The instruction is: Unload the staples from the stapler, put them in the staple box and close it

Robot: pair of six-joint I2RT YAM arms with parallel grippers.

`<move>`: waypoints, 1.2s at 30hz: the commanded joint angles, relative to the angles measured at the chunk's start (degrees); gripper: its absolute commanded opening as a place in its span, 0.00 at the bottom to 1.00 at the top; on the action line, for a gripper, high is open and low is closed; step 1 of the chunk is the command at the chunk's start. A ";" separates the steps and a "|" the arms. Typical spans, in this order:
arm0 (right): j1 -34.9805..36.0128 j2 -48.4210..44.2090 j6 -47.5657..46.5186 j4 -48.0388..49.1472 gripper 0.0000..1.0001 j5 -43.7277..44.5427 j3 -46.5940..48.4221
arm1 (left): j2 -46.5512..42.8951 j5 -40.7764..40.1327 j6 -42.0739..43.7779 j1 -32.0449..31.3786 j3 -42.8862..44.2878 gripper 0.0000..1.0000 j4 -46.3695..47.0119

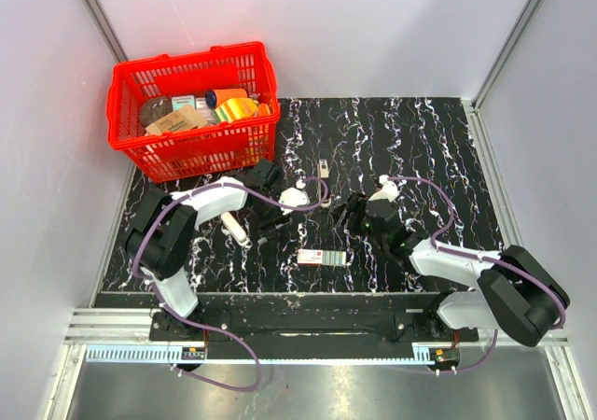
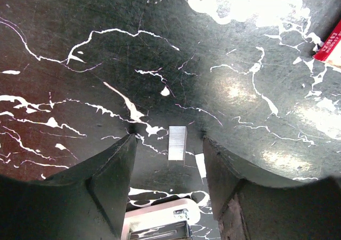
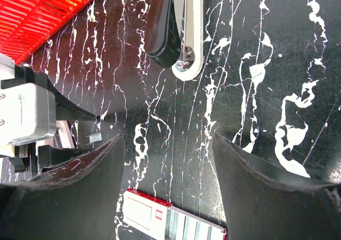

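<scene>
Tool left [image 2: 168,137] wide around staple strip [image 2: 177,142] | tool right [image 3: 169,138] wide, empty | stapler [image 3: 176,32] ahead, box [image 3: 165,218] near

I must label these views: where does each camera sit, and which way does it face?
Top: above and behind the bases, looking down on the table; left arm and right arm show.
Left wrist: on the left arm, looking down at a staple strip; the left fingers show.
Right wrist: on the right arm, facing the stapler and basket; the right fingers show.
Shared: both wrist views catch the red-and-white box.
</scene>
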 commanded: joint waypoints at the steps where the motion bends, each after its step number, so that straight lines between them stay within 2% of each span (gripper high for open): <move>1: -0.63 0.38 0.42 3.17 0.71 -1.00 0.19 | 0.91 0.14 0.23 -0.20 1.67 0.57 0.75; 4: -1.07 0.46 0.42 3.16 0.71 -1.52 0.18 | 0.56 -0.30 0.67 -0.20 1.50 0.55 0.84; 12: -1.78 1.52 0.86 3.60 0.66 -2.76 0.36 | 1.17 -0.92 -0.03 -0.20 1.32 0.35 2.16; 16: -1.87 1.17 1.21 3.78 0.64 -3.02 0.01 | 1.44 -0.48 -0.56 -0.20 1.14 0.31 2.77; 23: -2.30 1.43 1.30 4.39 0.62 -3.55 -0.34 | 2.05 -0.92 -1.61 -0.20 1.58 0.31 3.48; 24: -2.48 1.60 1.30 4.57 0.62 -3.72 -0.26 | 2.05 -1.01 -1.79 -0.20 1.67 0.33 3.56; 27: -2.65 1.87 1.48 4.66 0.62 -4.08 -0.25 | 2.14 -1.45 -1.79 -0.37 1.67 0.46 3.57; 29: -2.83 1.96 1.39 4.75 0.62 -4.16 -0.25 | 2.49 -1.97 -1.79 -0.64 1.58 0.50 3.65; 34: -3.18 2.13 1.65 5.10 0.61 -4.60 -0.60 | 2.58 -3.73 -2.05 -0.73 0.36 0.51 4.62; 36: -3.27 2.13 1.74 5.27 0.60 -4.87 -0.61 | 2.67 -4.26 -2.05 -0.73 0.00 0.48 4.88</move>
